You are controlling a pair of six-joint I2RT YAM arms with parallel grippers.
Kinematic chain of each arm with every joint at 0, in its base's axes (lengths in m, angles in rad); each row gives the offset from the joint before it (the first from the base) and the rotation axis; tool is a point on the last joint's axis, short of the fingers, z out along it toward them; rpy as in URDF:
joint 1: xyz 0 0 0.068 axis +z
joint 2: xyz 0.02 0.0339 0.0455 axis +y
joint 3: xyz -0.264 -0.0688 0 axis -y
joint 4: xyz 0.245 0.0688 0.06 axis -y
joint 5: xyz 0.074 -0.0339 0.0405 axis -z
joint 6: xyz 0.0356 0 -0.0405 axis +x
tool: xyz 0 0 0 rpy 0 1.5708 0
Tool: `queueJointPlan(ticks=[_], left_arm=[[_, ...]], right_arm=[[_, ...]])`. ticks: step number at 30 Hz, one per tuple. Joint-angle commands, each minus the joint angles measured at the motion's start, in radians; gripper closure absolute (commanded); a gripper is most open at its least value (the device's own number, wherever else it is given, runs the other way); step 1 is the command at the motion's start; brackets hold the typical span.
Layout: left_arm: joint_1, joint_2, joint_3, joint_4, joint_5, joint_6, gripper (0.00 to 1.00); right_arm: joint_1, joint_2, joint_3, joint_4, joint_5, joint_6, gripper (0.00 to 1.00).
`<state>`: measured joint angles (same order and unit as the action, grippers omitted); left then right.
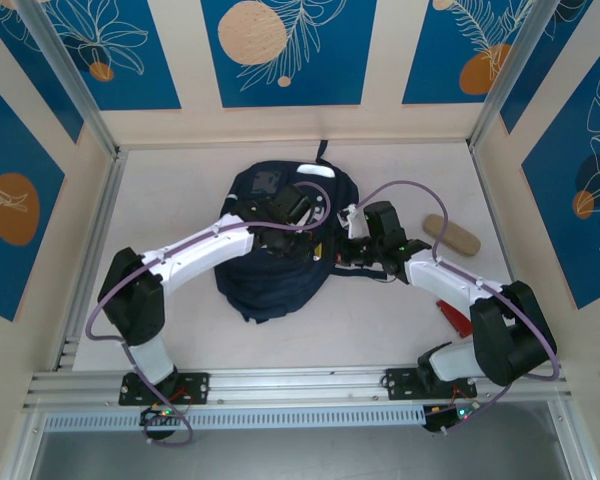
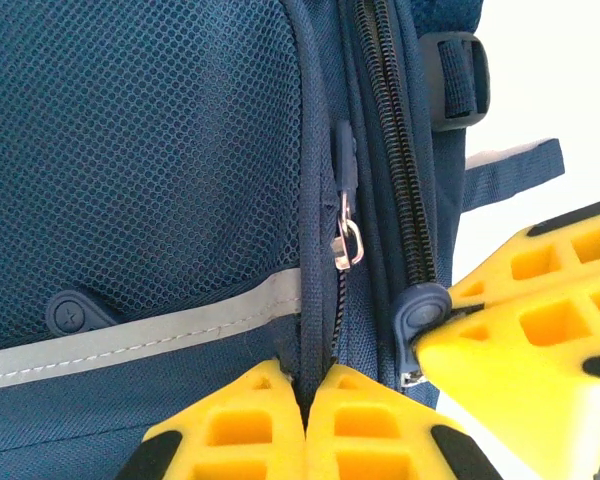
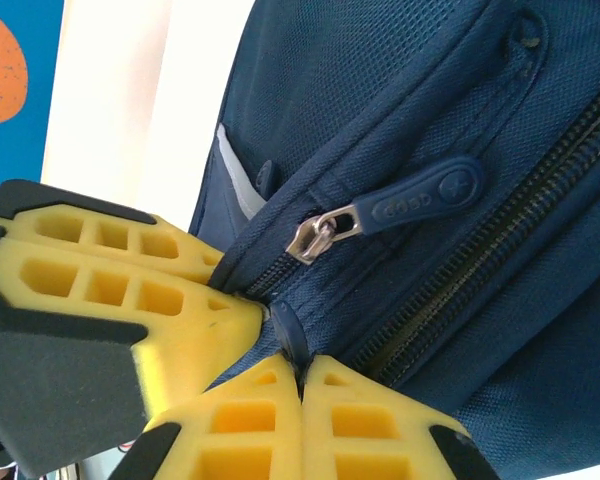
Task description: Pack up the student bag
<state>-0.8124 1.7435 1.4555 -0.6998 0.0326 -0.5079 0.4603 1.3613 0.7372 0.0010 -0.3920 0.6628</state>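
The student bag (image 1: 265,275), a large navy backpack with a grey reflective stripe (image 2: 130,335), lies mid-table. Both grippers meet at its right side. My left gripper (image 1: 315,243) (image 2: 305,390) is shut, pinching a fold of the bag's fabric beside a closed zip; a metal slider (image 2: 347,243) sits just above it. My right gripper (image 1: 338,258) (image 3: 302,372) is shut on a navy rubber zipper pull (image 3: 290,335) (image 2: 420,310). Its yellow fingers (image 2: 540,330) show beside the left ones. A second zipper pull (image 3: 420,200) hangs from a slider (image 3: 315,237) higher up.
A tan oblong case (image 1: 452,235) lies right of the bag. Something red (image 1: 455,315) sits under the right forearm. Patterned walls and metal posts enclose the table on three sides. A rail (image 1: 300,385) runs along the near edge.
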Motion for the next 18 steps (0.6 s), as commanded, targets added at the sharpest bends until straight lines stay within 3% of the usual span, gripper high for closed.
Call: queueJointPlan(ticks=[1, 5, 11, 18], left_arm=[[0.024, 0.021, 0.065, 0.199, 0.024, -0.025, 1.0], [0.03, 0.01, 0.048, 0.204, 0.023, -0.011, 1.0], [0.039, -0.018, 0.005, 0.23, 0.058, 0.048, 1.0], [0.045, -0.017, 0.001, 0.247, 0.052, 0.08, 1.0]], right_arm=[[0.076, -0.037, -0.02, 0.011, -0.159, 0.026, 1.0], [0.1, -0.064, -0.024, -0.058, -0.111, -0.024, 1.0], [0.098, -0.152, -0.041, -0.174, 0.034, -0.082, 0.77], [0.086, -0.191, -0.034, -0.201, 0.126, -0.059, 0.72]])
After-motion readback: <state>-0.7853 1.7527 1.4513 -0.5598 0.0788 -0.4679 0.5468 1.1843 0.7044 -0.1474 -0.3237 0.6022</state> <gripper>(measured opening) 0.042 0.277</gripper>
